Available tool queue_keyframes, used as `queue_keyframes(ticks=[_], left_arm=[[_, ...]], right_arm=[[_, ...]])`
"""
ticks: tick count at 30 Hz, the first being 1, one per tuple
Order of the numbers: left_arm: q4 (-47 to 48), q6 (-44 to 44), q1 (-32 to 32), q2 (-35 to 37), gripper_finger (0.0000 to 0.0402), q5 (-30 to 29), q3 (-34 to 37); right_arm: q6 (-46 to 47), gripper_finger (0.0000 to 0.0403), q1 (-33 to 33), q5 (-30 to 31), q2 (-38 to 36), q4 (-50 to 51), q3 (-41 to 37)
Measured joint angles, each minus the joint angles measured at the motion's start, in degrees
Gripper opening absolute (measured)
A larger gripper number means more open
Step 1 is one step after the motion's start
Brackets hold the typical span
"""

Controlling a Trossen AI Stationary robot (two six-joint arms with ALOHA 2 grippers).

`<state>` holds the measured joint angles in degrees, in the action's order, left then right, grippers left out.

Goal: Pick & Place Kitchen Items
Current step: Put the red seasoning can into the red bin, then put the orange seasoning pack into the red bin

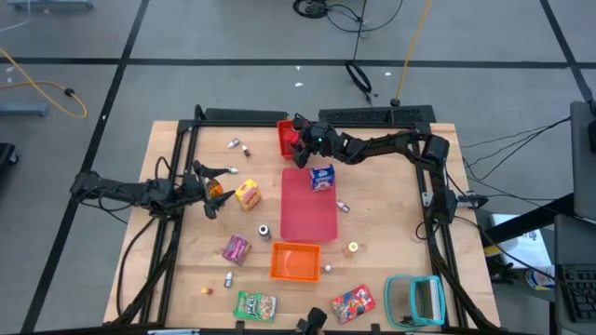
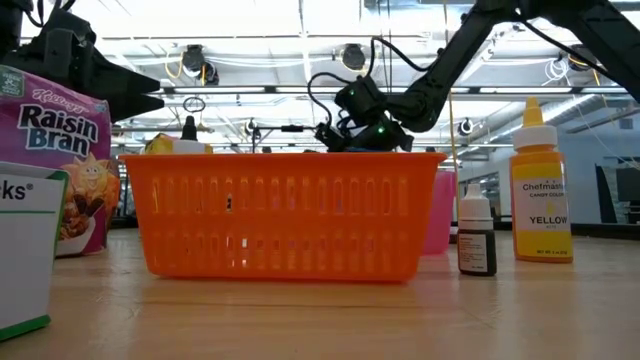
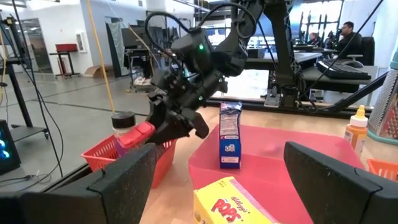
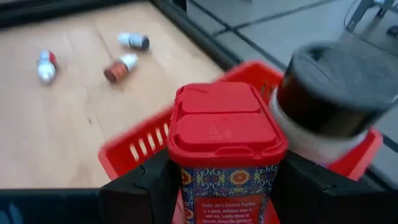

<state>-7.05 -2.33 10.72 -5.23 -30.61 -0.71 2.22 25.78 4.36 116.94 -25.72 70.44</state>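
In the upper middle of the high view, the right gripper (image 1: 300,147) is clenched on a red-lidded jar (image 4: 225,140), held just over the red bin (image 4: 364,155) beside a dark-lidded jar (image 4: 333,93). The held jar looks rigid, smooth and moderately weighty; a grip on its flat sides below the lid seems safest against slipping. The left gripper (image 3: 214,180) hangs released at the left of the surface (image 1: 177,237), near a yellow carton (image 3: 233,202).

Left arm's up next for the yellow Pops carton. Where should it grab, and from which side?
The yellow Pops carton stands upright on the table just ahead of the open left hand. Probably come straight down from above and pinch across its two narrower long sides; the broad face is likely too wide.
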Motion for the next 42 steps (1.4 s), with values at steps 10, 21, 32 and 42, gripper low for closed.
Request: queue_keyframes(ticks=[10, 21, 32, 42], left_arm=[[0.0, -0.3, 0.0, 0.0, 0.0351, 0.0, 0.0], [0.0, -0.2, 0.0, 0.0, 0.0351, 0.0, 0.0], [-0.1, 2.2, 0.0, 0.0, 0.0351, -3.0, 0.0], [3.6, 13.6, 0.0, 0.0, 0.0351, -20.6, 0.0]], right_arm=[[0.1, 0.0215, 0.0, -2.1, 0.1, 0.7, 0.1], [-1.5, 0.0278, 0.0, -3.0, -0.3, 1.1, 0.1], [-4.5, 0.0278, -0.8, 0.4, -6.1, 7.6, 0.1], [-4.5, 0.0278, -2.1, 0.3, -8.8, 9.1, 0.1]])
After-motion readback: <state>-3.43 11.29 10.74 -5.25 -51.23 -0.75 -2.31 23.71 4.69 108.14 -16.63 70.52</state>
